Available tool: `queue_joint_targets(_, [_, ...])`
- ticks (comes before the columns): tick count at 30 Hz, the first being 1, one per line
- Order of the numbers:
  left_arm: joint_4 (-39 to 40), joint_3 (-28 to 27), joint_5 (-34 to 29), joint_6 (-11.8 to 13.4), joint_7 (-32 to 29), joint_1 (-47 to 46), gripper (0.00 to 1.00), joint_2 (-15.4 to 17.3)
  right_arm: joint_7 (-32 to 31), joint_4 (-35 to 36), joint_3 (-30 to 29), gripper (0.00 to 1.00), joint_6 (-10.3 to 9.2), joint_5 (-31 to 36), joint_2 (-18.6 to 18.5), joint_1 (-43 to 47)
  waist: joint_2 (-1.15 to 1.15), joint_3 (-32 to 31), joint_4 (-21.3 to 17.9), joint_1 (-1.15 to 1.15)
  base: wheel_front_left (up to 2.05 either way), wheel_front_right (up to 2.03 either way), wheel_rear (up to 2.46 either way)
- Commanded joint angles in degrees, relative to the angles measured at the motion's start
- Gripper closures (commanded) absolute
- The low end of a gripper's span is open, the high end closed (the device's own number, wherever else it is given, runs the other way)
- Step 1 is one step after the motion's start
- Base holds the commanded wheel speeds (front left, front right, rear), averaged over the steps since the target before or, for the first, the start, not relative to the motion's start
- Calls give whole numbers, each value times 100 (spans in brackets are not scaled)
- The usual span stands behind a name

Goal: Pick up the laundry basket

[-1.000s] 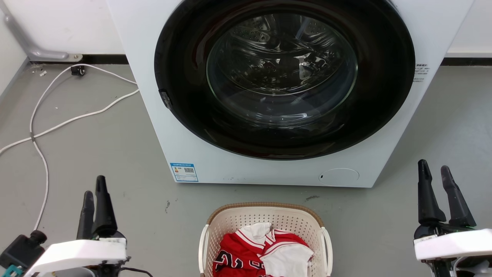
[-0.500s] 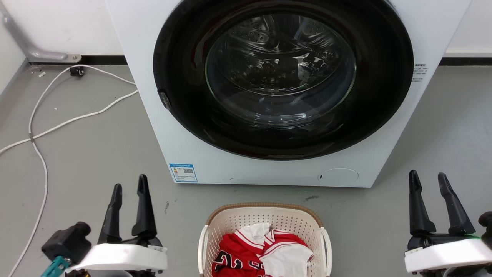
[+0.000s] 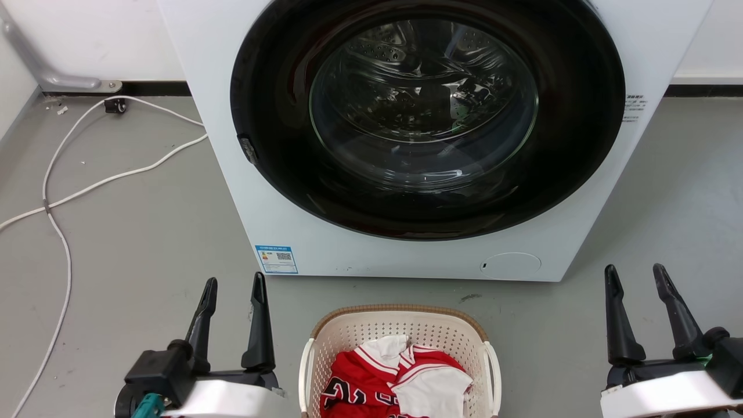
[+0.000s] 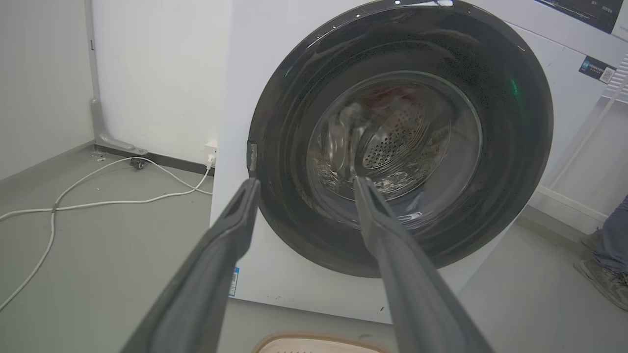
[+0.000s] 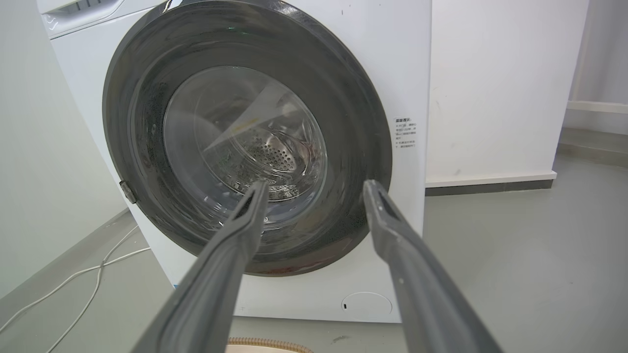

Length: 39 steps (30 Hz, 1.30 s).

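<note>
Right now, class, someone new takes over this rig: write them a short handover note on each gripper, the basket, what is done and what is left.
Left gripper: open, empty, close to the laundry basket's left side, apart from it.
Right gripper: open, empty, farther off on its right.
Basket: on the floor before the washing machine, clothes inside.
Done: nothing gripped.
Left: grip the handles, lift.

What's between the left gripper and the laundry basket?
Nothing: in the head view only bare grey floor separates the left gripper from the laundry basket.
</note>
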<state>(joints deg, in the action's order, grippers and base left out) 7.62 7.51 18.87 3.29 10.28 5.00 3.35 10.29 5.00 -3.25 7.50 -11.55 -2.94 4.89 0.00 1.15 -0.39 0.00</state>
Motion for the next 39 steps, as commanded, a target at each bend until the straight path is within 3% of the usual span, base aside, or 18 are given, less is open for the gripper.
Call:
queue_joint_targets(1, [35, 87, -198, 72, 60, -10, 0, 86, 51, 64, 24, 0, -2, 157, 8, 61, 0, -1, 0, 0, 0, 0, 0])
queue_joint_targets(8, [-69, 425, -525, 376, 147, 61, 0, 213, 144, 39, 38, 0, -2, 521, 9, 160, 0, -13, -10, 0, 0, 0, 0])
queue_joint_targets(21, [-234, 818, -1075, 475, 297, 211, 0, 412, 292, -248, 27, 0, -2, 956, 10, 356, 0, -64, -45, 0, 0, 0, 0])
queue_joint_targets(36, [-245, 779, -1670, 765, 465, 353, 0, 348, 460, -343, -24, 0, -2, 1493, 12, 407, 0, -31, -80, 0, 0, 0, 0])
queue_joint_targets(39, [-220, 774, -1797, 723, 498, 391, 0, 339, 494, -339, -25, 0, -2, 1616, 12, 428, 0, -14, -75, 0, 0, 0, 0])
